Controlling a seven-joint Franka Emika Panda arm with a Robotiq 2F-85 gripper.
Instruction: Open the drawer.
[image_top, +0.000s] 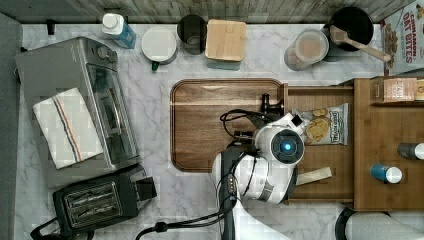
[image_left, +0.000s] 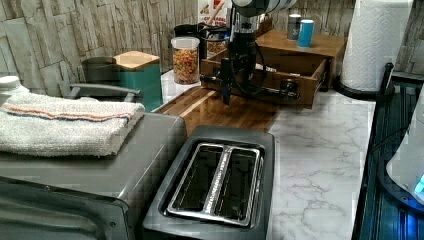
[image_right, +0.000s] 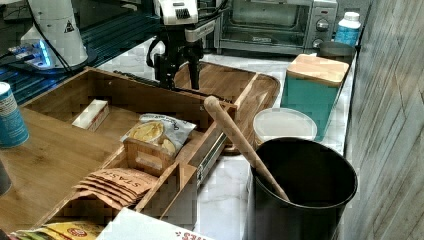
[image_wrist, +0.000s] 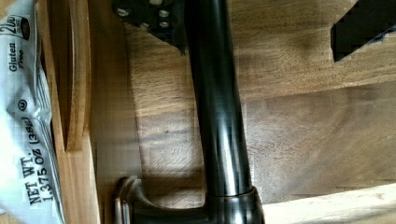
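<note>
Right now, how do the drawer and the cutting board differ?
The drawer is a lighter brown box, pulled out and holding a snack bag; the cutting board is darker, flat, with rounded corners and bare. The drawer carries a black bar handle; the cutting board has none. Both are wood, and the drawer's front overhangs the board's edge.

White marble counter (image_top: 160, 200) carries a toaster (image_top: 97, 200), toaster oven (image_top: 75, 105), cutting board (image_top: 200, 125) and canisters.

From the top view I see the drawer (image_top: 320, 192) pulled out at the top view's right over the cutting board (image_top: 200, 130), a snack bag (image_top: 325, 125) lying in it, with the toaster oven (image_top: 75, 105) far left and the toaster (image_top: 97, 200) below it.
</note>
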